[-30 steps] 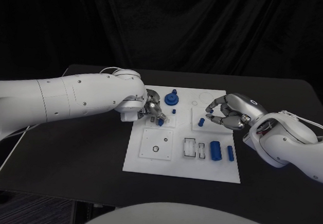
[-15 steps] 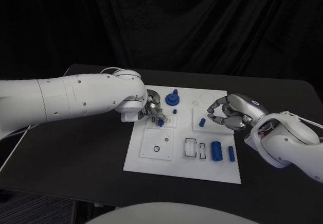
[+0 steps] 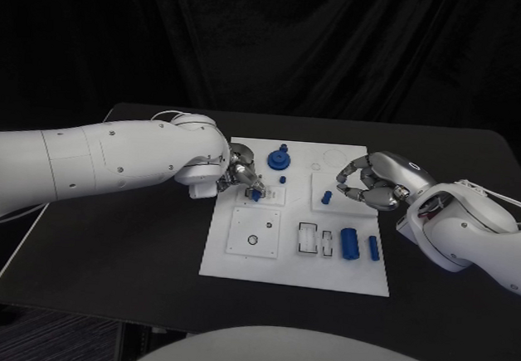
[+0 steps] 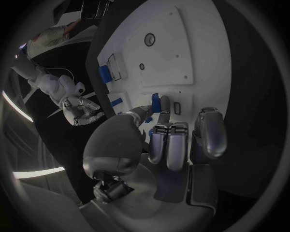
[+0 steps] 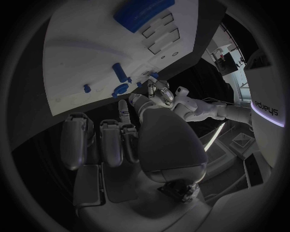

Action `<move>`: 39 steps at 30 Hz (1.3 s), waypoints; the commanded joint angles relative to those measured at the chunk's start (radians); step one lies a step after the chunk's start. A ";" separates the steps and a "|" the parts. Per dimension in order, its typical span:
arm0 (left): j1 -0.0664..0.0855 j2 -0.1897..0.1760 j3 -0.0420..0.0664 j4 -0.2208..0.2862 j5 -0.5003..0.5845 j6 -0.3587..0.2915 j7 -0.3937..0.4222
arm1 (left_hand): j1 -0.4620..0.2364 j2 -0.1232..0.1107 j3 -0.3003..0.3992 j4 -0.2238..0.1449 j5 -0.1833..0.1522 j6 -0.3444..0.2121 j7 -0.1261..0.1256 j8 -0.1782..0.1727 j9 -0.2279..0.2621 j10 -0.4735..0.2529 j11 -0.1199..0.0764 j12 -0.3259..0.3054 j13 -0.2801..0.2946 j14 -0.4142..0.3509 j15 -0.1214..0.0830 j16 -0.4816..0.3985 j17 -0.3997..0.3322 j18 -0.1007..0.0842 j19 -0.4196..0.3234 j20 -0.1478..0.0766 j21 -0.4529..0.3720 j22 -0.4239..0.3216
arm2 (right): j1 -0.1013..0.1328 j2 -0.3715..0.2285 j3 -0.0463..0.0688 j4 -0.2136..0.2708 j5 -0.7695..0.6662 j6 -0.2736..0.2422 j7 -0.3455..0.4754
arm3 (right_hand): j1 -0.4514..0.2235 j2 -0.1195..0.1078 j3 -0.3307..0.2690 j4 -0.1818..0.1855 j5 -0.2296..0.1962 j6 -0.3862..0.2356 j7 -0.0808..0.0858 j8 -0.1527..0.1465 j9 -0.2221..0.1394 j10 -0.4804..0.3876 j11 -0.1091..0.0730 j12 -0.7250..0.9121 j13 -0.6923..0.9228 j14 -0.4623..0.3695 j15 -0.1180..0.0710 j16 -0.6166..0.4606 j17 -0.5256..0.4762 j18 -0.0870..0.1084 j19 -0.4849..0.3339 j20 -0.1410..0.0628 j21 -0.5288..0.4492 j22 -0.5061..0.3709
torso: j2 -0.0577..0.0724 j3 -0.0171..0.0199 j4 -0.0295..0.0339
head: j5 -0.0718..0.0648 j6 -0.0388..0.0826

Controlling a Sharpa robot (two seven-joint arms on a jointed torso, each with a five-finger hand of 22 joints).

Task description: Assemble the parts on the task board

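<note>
1. The task board (image 3: 237, 262) is a white rectangular plate lying flat in the middle of the black table (image 3: 111, 253), its long side running away from the robot.
2. Small blue parts sit on the board: a round stepped piece with a separate small peg just beyond it near the far edge, a tiny blue peg (image 3: 281, 179) just nearer than it, and a short slanted blue piece (image 3: 326, 197) toward the right-hand side.
3. Nearer the robot, a thick blue cylinder (image 3: 348, 242) lies beside a slimmer blue bar (image 3: 372, 246), both lengthwise; just left of them are two dark-outlined rectangular slots (image 3: 315, 238).
4. A square inset (image 3: 253, 232) on the board's left half carries a small dark ring and a tiny hole.
5. The left hand (image 3: 241, 178) is over the board's left far quarter, its fingers pinching a small blue part (image 3: 256, 194) above the board surface; in the left wrist view that blue part (image 4: 156, 102) is clamped between thumb and a fingertip, next to a small slot.
6. The right hand (image 3: 374, 182) hovers over the board's right far quarter, fingers curled inward with nothing visibly in them; the slanted blue piece lies just beside its fingertips, apart from them.
7. The left forearm covers the table to the left of the board.
</note>
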 commanded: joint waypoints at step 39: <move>-0.235 -0.114 0.000 0.124 -0.325 -0.973 0.415 | 0.000 -0.029 0.047 0.001 -0.093 0.001 -0.017 0.019 0.026 0.106 -0.012 0.004 0.263 0.104 -0.007 0.007 0.263 0.008 0.014 -0.007 0.014 0.147 | -0.015 -0.026 0.000 0.012 0.009 -0.018 0.003 | 0.008 -0.003 0.000 -0.005 0.006 -0.012 0.001 0.000 0.001 0.060 -0.004 -0.006 0.210 0.078 -0.006 -0.008 0.154 -0.004 0.012 -0.007 -0.008 0.147 | -0.005 0.0035 -0.0008 | 0.002 0.000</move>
